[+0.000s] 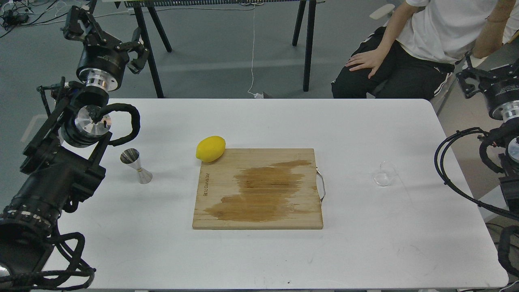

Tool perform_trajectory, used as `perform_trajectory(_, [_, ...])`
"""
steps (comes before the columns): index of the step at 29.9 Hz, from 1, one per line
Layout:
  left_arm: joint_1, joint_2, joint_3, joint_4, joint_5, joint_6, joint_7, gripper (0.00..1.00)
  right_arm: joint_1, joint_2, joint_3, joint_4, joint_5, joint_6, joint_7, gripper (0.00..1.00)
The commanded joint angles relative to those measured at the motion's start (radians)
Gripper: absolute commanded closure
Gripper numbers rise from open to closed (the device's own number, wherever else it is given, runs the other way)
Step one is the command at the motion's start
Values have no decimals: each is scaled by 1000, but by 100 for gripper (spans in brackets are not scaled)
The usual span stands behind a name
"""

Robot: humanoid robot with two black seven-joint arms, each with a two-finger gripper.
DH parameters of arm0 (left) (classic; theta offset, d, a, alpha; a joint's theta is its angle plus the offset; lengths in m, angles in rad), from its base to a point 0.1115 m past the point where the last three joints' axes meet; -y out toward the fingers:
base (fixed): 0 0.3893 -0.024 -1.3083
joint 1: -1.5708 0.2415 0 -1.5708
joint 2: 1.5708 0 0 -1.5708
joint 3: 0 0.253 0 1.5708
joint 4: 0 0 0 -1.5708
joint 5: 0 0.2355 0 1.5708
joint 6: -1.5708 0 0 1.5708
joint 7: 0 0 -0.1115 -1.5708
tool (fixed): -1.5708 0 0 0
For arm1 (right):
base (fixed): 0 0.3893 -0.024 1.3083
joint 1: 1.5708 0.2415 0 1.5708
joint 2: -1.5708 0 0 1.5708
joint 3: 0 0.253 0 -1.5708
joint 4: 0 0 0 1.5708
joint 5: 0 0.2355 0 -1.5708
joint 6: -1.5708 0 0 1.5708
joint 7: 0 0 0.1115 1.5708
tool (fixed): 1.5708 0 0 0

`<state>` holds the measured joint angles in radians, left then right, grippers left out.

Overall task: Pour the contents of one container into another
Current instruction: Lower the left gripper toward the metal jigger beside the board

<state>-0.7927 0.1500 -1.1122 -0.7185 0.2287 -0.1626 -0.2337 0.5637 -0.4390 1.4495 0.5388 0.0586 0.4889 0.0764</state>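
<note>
We see white table [251, 259], wooden cutting board [259, 211] at centre with dark wet-looking stain and metal handle [321, 185] on right edge. Yellow lemon [211, 149] touches board's far left corner. Seated person [417, 44] beyond table.

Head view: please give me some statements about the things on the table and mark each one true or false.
1. The steel jigger stands upright on the white table, left of the cutting board. True.
2. The glass cup sits on the cutting board. False: it is on the table, right of the board.
3. The lemon lies at the board's far left corner. True.
4. The left tool holds the jigger. False: it is raised beyond the table's far edge, holding nothing.
5. The board's surface has a dark stain. True.
</note>
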Motion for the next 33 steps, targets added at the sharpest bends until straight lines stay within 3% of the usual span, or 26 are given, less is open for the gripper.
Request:
perform_trajectory(1, [18, -9, 0, -5, 0, 1, -7, 0, -1, -9, -3, 1, -5, 0, 2, 0])
perform_trajectory(8, [113, 31, 3, -114, -5, 18, 7, 0, 1, 5, -96, 9, -6, 0, 14, 0])
perform_trajectory(12, [228, 123, 61, -278, 6, -9, -1, 0, -4, 6, -95, 9, -3, 0, 14, 0])
perform_trajectory(16, [372, 296, 120, -485, 52, -2, -7, 1, -27, 6, -89, 9, 1, 0, 14, 0])
perform_trajectory(20, [510, 451, 117, -659, 243, 21, -16, 3, -36, 8, -89, 10, 1, 0, 23, 0])
perform_trajectory(25, [634, 594, 121, -814, 535, 81, -76, 4, -35, 9, -87, 10, 1, 0, 25, 0])
perform_trajectory(33, [786, 606, 158, -822, 1099, 257, -87, 4, -60, 8, -83, 41, 1, 0, 25, 0])
